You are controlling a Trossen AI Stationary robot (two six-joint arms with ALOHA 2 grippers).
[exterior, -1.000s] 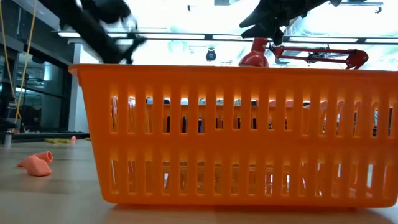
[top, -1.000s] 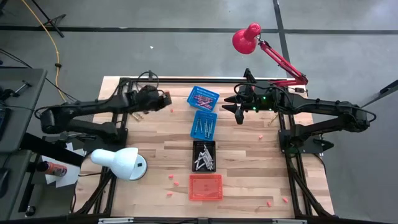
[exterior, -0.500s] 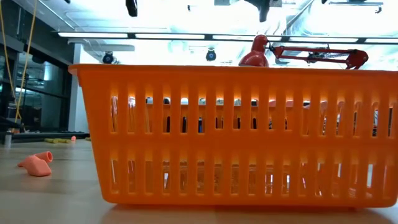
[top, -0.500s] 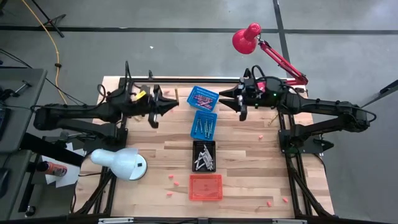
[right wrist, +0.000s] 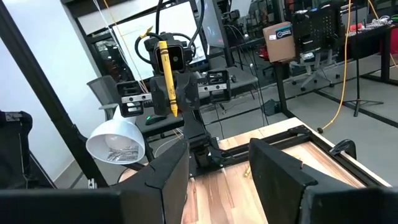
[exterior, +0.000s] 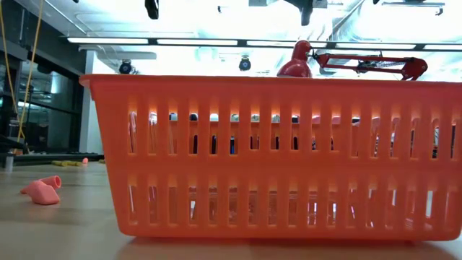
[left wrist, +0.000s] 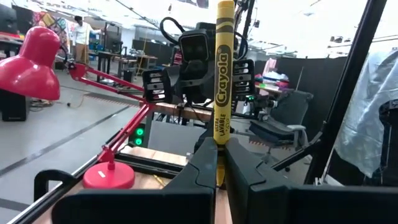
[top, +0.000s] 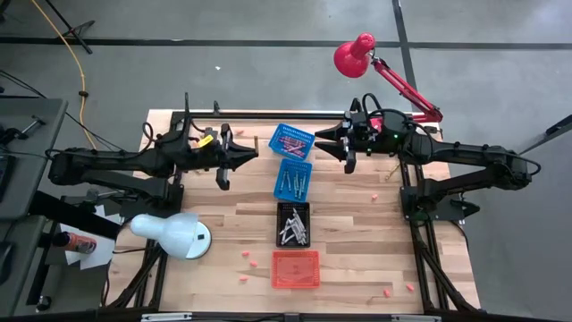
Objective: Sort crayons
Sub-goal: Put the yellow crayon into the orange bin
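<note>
**Yellow crayon held aloft, handover pending**

The left gripper (left wrist: 219, 163) pinches a yellow crayon (left wrist: 222, 74) upright by its lower end, raised above the table (top: 214, 224). Facing it across the blue baskets (top: 292, 140), the right gripper (right wrist: 217, 165) hangs spread and empty. Gripped so low, the crayon could tilt or slip if the right gripper nudges it off-line. Compared with a second ago, the left gripper has swung round toward the right one and now presents the crayon.
</note>
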